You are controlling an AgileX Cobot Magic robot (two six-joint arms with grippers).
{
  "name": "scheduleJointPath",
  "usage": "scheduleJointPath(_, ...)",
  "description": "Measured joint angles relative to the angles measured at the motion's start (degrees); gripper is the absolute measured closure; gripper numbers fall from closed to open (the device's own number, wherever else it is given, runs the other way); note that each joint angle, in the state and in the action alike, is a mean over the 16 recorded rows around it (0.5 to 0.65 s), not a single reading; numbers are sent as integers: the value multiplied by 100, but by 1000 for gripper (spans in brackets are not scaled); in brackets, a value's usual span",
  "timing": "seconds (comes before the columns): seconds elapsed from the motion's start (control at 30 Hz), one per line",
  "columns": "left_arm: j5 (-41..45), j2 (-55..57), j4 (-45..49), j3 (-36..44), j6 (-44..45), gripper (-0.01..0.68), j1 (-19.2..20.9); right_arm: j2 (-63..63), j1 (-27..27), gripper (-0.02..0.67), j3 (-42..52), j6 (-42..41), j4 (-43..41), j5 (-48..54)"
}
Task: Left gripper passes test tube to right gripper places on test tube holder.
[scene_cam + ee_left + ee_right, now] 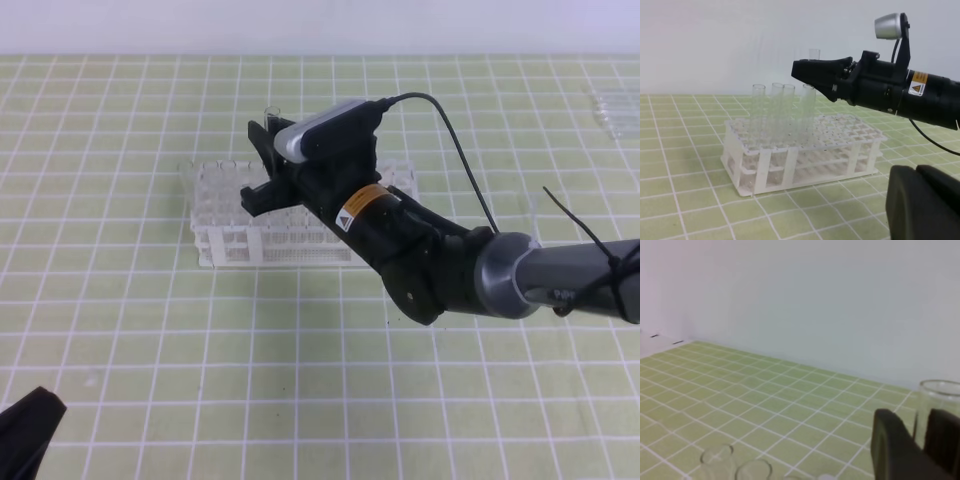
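Observation:
My right gripper (262,165) reaches in from the right and hovers over the left part of the white test tube holder (215,240). It is shut on the clear test tube (270,113), held upright with its open rim above the fingers. In the left wrist view the test tube (814,53) pokes up above the right gripper (801,71), over the test tube holder (840,150); its lower end is hidden. The right wrist view shows the tube's rim (939,395) between the black fingers (890,450). The left gripper (28,425) sits low at the near left corner, away from the rack.
Several clear tubes (775,115) stand upright in the rack's left cells; their rims (715,456) show below the right wrist camera. A black cable (455,140) arcs behind the right arm. Clear items (615,110) lie at the far right of the green grid mat.

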Motion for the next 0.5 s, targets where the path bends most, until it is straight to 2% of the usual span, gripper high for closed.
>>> scheduleJointPath(0.5, 7, 10, 37, 21, 0, 673, 0, 1, -1, 630, 0, -18, -289, 31)
